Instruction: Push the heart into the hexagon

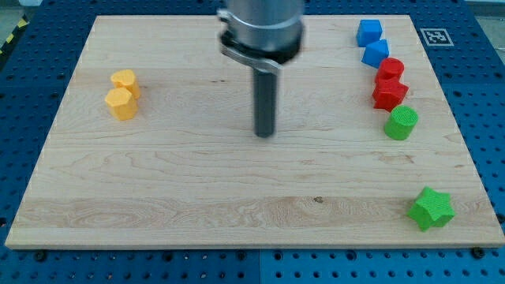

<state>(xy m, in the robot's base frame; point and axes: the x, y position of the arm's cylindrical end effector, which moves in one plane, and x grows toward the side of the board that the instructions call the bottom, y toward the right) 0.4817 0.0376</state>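
Two yellow blocks touch each other at the view's left. The upper one looks like the yellow heart (125,81) and the lower one like the yellow hexagon (121,104). My tip (264,134) moves low over the board near its middle. It is well to the right of both yellow blocks and touches no block.
On the wooden board (197,205), a column of blocks runs down the view's right: two blue blocks (369,32) (375,54), two red blocks (390,69) (390,94) and a green cylinder (402,124). A green star (431,209) sits at the bottom right.
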